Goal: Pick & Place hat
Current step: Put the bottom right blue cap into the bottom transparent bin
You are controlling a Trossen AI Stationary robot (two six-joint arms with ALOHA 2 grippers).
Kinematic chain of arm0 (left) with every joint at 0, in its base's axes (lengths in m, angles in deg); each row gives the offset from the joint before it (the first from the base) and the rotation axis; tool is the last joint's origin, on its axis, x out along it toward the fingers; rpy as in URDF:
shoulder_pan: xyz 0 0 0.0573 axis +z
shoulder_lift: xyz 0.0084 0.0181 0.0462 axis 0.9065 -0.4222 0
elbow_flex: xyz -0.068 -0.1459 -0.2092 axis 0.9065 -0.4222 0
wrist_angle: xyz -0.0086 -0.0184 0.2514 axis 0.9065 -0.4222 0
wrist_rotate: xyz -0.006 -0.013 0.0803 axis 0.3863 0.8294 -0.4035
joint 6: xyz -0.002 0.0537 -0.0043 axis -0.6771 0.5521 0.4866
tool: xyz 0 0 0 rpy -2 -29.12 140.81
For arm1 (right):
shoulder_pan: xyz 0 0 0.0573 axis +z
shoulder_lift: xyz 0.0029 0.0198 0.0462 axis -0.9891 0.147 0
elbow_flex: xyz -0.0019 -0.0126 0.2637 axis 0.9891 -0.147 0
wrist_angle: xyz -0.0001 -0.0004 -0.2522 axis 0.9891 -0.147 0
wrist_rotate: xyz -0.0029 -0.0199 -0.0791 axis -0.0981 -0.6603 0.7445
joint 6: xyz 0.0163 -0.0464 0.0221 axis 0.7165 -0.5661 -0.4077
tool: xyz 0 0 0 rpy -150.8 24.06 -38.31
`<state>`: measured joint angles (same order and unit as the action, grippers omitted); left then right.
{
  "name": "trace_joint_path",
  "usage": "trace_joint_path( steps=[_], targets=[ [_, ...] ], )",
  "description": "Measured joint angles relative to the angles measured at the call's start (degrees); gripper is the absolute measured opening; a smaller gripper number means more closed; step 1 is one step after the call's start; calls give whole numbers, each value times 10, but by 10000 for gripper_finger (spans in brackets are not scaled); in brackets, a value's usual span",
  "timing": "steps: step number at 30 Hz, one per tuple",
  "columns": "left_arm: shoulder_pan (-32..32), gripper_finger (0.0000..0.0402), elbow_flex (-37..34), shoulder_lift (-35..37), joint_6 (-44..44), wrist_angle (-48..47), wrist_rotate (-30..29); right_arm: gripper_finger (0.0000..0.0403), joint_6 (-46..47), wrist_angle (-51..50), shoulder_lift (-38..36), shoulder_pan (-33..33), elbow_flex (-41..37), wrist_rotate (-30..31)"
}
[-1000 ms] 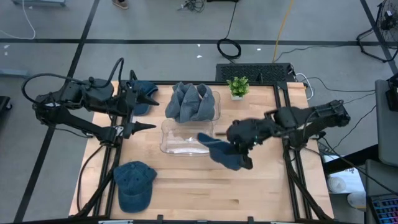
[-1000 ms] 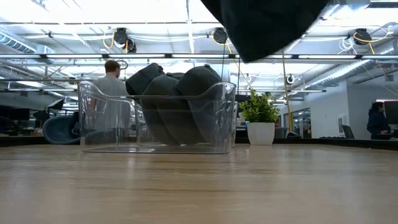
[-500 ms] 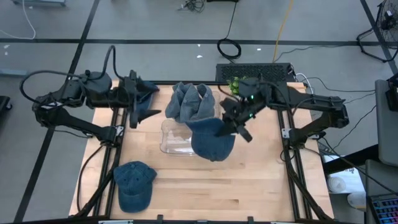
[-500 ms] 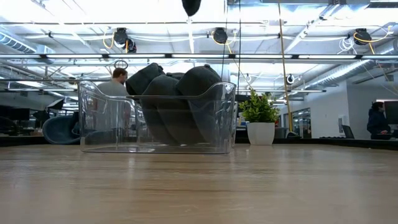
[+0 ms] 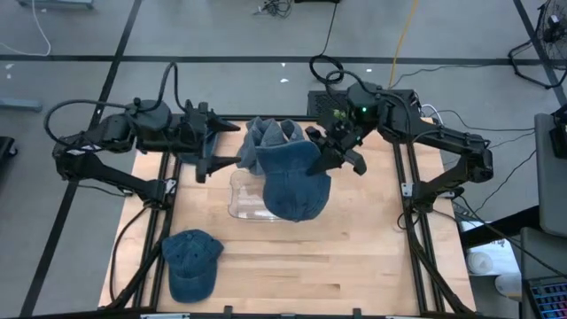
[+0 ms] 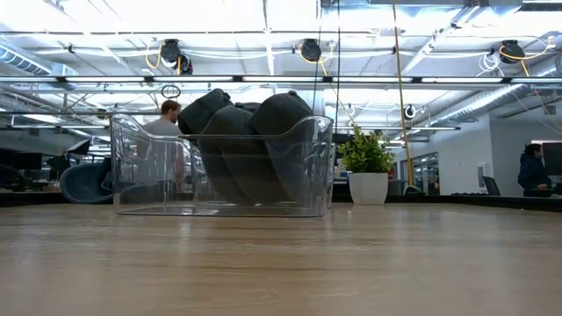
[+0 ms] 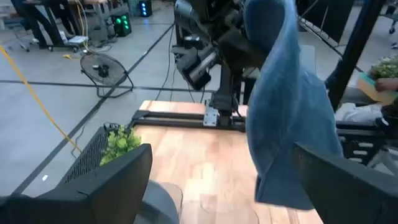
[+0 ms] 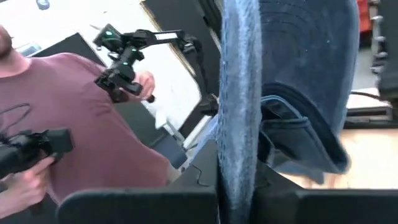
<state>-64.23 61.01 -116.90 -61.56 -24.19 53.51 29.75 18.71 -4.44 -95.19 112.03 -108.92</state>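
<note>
From my remote station, the overhead camera shows the wooden table (image 5: 372, 257) with both dark arms reaching in over its far half. On the left, my left gripper (image 5: 226, 144) hovers with its fingers spread wide and nothing between them, tips pointing toward the middle of the table. Just behind it a blue cap (image 5: 202, 142) lies at the table's far left corner, mostly hidden under the arm. Near the front left corner another blue hat (image 5: 191, 263) rests flat on the wood, well apart from everything else.

In the middle, two clear plastic bins sit one behind the other. The far bin (image 5: 306, 158) is packed with folded blue hats (image 5: 270, 142); the near bin (image 5: 241, 199) is partly covered from above.

The hat I am moving (image 5: 294, 182) hangs in the air over both bins — a blue denim cap, drooping from the right gripper (image 5: 334, 146), whose fingers are pinched tight on its fabric. The left wrist camera sees it dangling clear of the table.

At the far edge, right of the bins, stands a small potted plant (image 6: 367, 162).
</note>
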Motion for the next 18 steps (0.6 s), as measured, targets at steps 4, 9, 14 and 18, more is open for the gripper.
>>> trace_joint_path(
  steps=[4, 9, 14, 18],
  targets=[
    [5, 392, 0, -19, 0, 20, 10, 0, -1, 6, 13, -2, 0, -12],
    [6, 392, 0, -45, -1, 71, 74, 0, -5, 11, 26, -3, 0, -23],
    [6, 392, 0, -66, -10, 96, 124, 0, -18, 13, 32, -3, 0, -23],
    [6, 392, 1, -81, -28, 130, 158, 0, -19, 8, 35, -2, 0, -23]
  ],
)
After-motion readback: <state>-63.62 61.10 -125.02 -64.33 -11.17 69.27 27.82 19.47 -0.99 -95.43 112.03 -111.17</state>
